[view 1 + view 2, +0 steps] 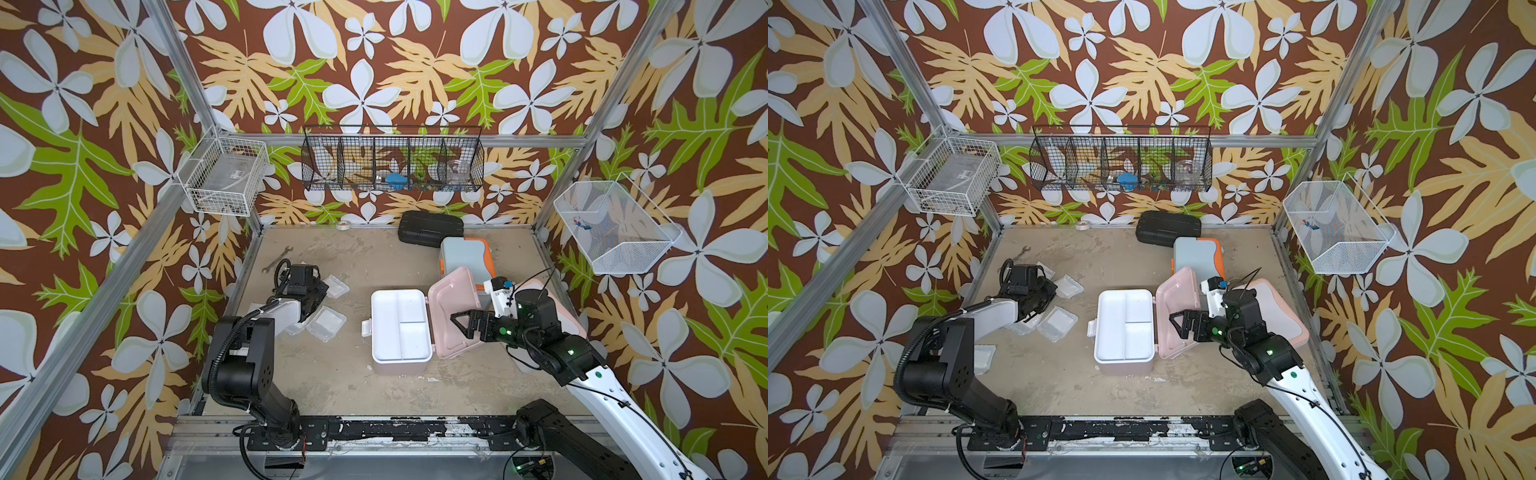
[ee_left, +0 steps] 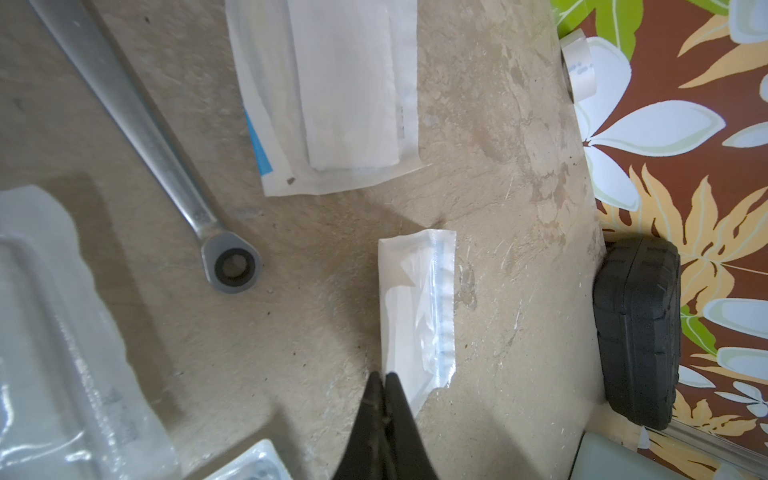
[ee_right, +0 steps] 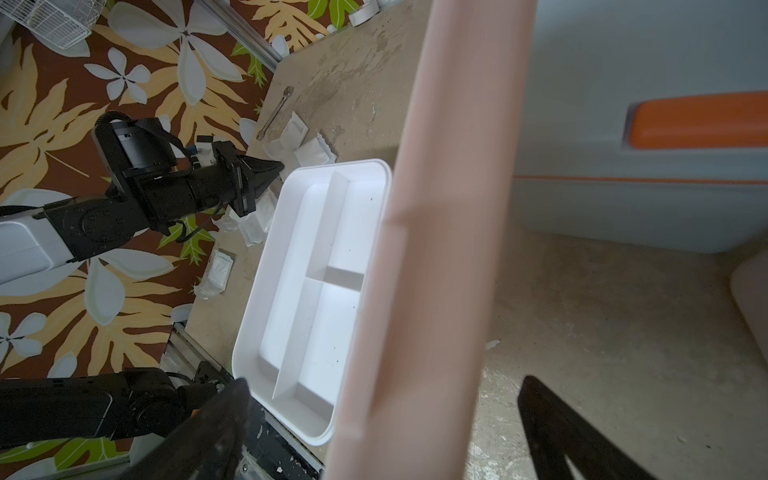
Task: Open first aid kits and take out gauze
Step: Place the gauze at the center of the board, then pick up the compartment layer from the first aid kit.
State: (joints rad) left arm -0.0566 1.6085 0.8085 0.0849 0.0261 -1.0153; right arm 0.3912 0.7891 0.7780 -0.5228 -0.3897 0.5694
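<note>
The dusty pink first aid kit point(image 1: 415, 365) stands open mid-table, its white divided tray point(image 3: 316, 291) holding nothing. Its lid point(image 1: 449, 299) stands tilted up, and my right gripper point(image 3: 390, 424) is open with one finger on each side of that lid. The light blue kit point(image 1: 461, 257) and the white kit with peach trim point(image 1: 1277, 316) sit shut behind. Several gauze packets point(image 1: 326, 324) lie at the table's left. My left gripper point(image 2: 384, 376) hangs low there, jaws pressed together on the near corner of one gauze packet point(image 2: 417, 311).
A wrench point(image 2: 166, 166) lies beside the packets near the left wall. The flat black case point(image 1: 430, 228) and a tape roll point(image 1: 344, 225) sit at the back edge. Wire baskets point(image 1: 392, 164) hang on the walls above the table.
</note>
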